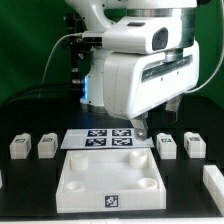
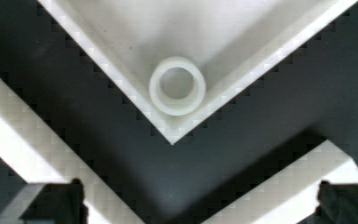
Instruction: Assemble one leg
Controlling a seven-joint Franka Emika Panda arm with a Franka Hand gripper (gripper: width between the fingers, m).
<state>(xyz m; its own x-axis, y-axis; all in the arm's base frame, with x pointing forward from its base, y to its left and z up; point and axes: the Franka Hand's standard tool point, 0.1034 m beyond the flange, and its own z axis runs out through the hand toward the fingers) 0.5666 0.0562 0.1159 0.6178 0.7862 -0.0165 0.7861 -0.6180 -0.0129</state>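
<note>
Leg (image 1: 167, 146): on the table (image 1: 28, 188), just off the plate's (image 1: 110, 182) far corner on the exterior view's right. A twin leg (image 1: 194, 146) lies beside it, and two more sit off the plate's other far corner. We cannot tell its long axis.

Fingers (image 1: 140, 127): spread wide, holding nothing, above the plate's near right corner. The leg lies farther back than they are.

Wrist view: a plate corner with its round socket (image 2: 176, 83), and white bars near the fingers (image 2: 37, 203), no leg. We see the legs in the exterior view alone.

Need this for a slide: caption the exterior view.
Open claw hovers over a corner of the plate; legs sit on both sides.
</note>
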